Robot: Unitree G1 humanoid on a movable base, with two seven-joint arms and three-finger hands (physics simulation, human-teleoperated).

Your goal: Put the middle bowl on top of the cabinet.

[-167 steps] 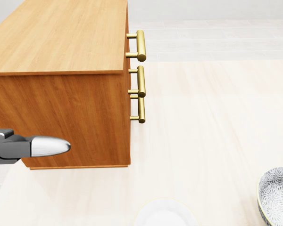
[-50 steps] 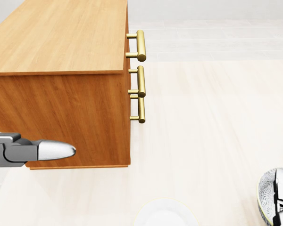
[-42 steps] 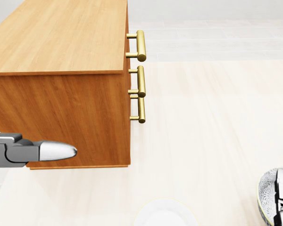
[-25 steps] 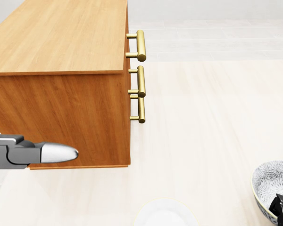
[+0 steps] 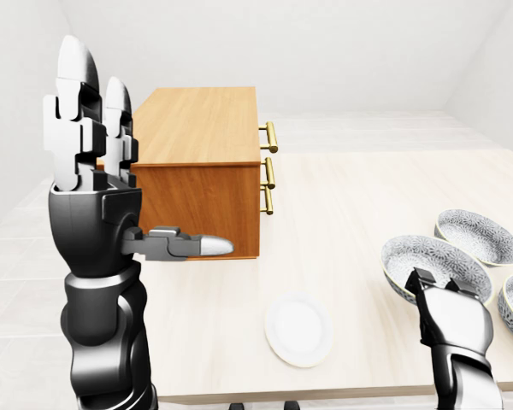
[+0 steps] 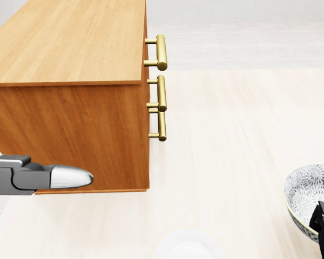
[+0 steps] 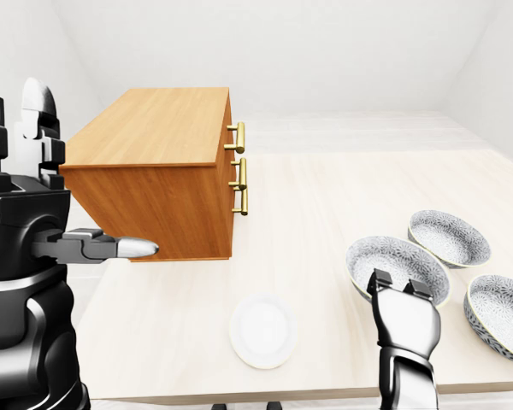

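Three grey patterned bowls show at the right of the right-eye view. My right hand (image 7: 400, 289) is shut on the near rim of the middle bowl (image 7: 396, 260), which sits tilted toward the left. The other two bowls (image 7: 449, 237) (image 7: 501, 309) rest on the table to its right. The wooden cabinet (image 7: 154, 128), with brass handles (image 7: 239, 175) on its right face, stands at the upper left, well apart from the bowl. My left hand (image 5: 132, 166) is raised in front of the cabinet, fingers (image 5: 75, 102) upright, thumb out, open and holding nothing.
A small white plate (image 7: 262, 331) lies on the pale wooden table (image 7: 325, 205) between the cabinet and the held bowl, near the table's lower edge. White walls and a pale floor surround the table.
In the head view the middle bowl has shifted left and tipped, with my right hand now at its lower rim. My left thumb has drifted slightly right and down.
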